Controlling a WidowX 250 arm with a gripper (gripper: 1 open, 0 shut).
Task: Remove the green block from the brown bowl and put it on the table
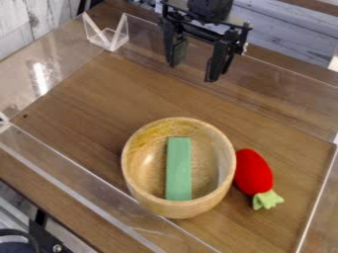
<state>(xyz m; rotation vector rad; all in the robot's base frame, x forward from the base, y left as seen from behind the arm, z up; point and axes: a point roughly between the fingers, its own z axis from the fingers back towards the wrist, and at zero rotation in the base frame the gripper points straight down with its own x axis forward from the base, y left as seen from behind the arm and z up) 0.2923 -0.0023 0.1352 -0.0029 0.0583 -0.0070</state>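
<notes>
A flat green block (177,167) lies lengthwise on the bottom of the brown bowl (142,148), which sits on the table (93,104) toward the front. My gripper (193,59) hangs well behind and above the bowl, pointing down. Its two dark fingers stand apart with nothing between them, so it is open and touching nothing.
A red strawberry toy (252,172) with a small green stem lies right beside the bowl on its right. Clear acrylic walls (53,158) ring the tabletop, and a clear folded stand (106,32) sits at the back left.
</notes>
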